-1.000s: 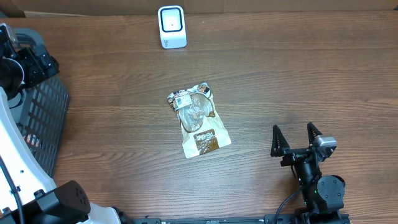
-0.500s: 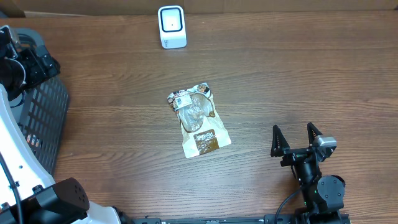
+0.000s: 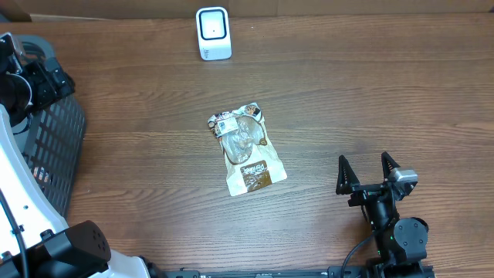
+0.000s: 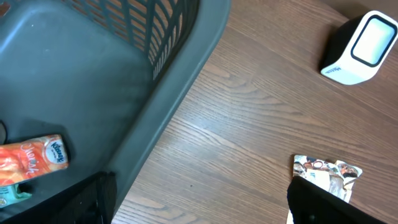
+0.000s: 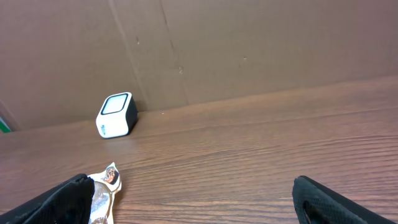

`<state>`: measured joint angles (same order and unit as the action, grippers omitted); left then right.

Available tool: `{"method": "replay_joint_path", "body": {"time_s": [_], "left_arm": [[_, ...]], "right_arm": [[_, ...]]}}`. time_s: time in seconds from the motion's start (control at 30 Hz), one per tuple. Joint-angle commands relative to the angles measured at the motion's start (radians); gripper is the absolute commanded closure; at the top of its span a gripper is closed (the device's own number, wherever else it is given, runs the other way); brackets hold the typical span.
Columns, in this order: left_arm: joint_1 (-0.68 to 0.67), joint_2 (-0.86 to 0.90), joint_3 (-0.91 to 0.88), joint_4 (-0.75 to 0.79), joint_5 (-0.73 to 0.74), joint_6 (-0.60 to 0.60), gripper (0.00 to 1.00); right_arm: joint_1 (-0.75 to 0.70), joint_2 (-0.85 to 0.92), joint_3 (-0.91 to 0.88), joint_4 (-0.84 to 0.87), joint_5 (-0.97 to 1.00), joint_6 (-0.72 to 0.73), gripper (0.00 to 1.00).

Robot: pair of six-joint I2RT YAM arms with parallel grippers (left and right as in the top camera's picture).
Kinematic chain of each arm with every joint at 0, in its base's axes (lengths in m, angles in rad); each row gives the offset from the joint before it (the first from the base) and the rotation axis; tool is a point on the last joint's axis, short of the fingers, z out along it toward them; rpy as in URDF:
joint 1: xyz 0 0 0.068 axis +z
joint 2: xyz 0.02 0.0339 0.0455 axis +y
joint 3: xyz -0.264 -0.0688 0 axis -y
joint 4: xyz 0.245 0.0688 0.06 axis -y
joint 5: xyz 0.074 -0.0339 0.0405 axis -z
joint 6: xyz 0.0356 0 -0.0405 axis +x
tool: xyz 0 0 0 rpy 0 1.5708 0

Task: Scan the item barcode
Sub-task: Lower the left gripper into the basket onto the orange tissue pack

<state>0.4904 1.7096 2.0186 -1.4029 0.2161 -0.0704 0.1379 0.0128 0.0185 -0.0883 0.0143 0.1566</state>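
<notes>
So, both tools released, nothing held. My right tool (image 3: 363,160) is low over the brown wood-grain surface (image 3: 370,93), fingers spread wide. The task item, a flat clear-and-brown plastic snack pouch (image 3: 246,149), lies on the surface fwd and left of that tool, well apart, untouched. A white box-shaped barcode scanner w/ dark-framed pale window (image 3: 213,32) stands farther fwd-left, beyond the pouch, near the brown cardboard wall (image 5: 249,50). My left tool (image 4: 202,202) hangs over the rim of a dark grey slotted plastic basket (image 4: 174,106), pouch off to its right. An orange-and-white packet (image 4: 31,163) lies inside the basket, left of this tool.
</notes>
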Motion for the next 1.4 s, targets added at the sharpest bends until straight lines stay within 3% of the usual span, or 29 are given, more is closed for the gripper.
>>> {"method": "replay_joint_path", "body": {"time_s": [0.0, 0.33, 0.67, 1.0, 1.1, 1.37], "left_arm": [[-0.008, 0.016, 0.019, -0.003, -0.017, 0.024, 0.07], [0.010, 0.016, 0.111, 0.019, -0.013, 0.036, 0.00], [0.203, 0.049, 0.119, -0.014, -0.070, -0.133, 0.00], [0.245, 0.102, -0.180, 0.108, -0.291, -0.312, 0.00], [0.246, 0.102, -0.264, 0.183, -0.363, -0.319, 0.06], [0.262, 0.102, -0.416, 0.306, -0.454, -0.334, 0.09]], "right_arm": [[-0.004, -0.010, -0.010, 0.007, 0.000, 0.000, 0.00], [-0.004, -0.010, -0.010, 0.007, 0.000, 0.000, 0.00], [-0.004, -0.010, -0.010, 0.007, 0.000, 0.000, 0.00], [-0.004, -0.010, -0.010, 0.007, 0.000, 0.000, 0.00], [-0.004, -0.010, -0.010, 0.007, 0.000, 0.000, 0.00], [-0.004, -0.010, -0.010, 0.007, 0.000, 0.000, 0.00]]}}
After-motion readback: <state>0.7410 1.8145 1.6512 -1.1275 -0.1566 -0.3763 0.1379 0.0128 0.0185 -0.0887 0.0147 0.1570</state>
